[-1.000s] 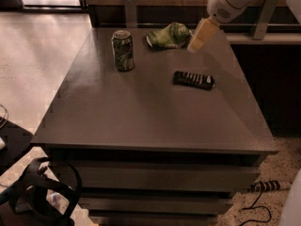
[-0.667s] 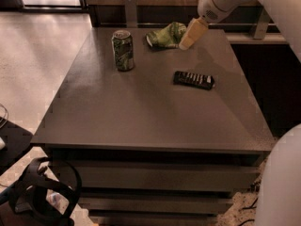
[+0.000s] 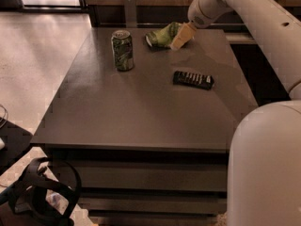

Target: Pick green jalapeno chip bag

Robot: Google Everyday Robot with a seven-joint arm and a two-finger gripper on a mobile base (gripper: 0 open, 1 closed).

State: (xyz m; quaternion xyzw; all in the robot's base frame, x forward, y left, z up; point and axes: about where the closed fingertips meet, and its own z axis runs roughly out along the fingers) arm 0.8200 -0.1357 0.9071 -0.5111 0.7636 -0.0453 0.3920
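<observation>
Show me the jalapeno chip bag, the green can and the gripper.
green jalapeno chip bag [image 3: 161, 36], camera view, crumpled middle.
green can [image 3: 122, 52], camera view, side wall.
gripper [image 3: 177, 42], camera view, its tip, at the bag's right edge.

The green jalapeno chip bag [image 3: 161, 36] lies crumpled near the far edge of the tabletop [image 3: 141, 117], the gripper [image 3: 180, 36] just beside it.

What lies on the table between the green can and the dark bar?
Only bare table between can and bar, in the camera view; the gripper is behind, by the chip bag.
</observation>
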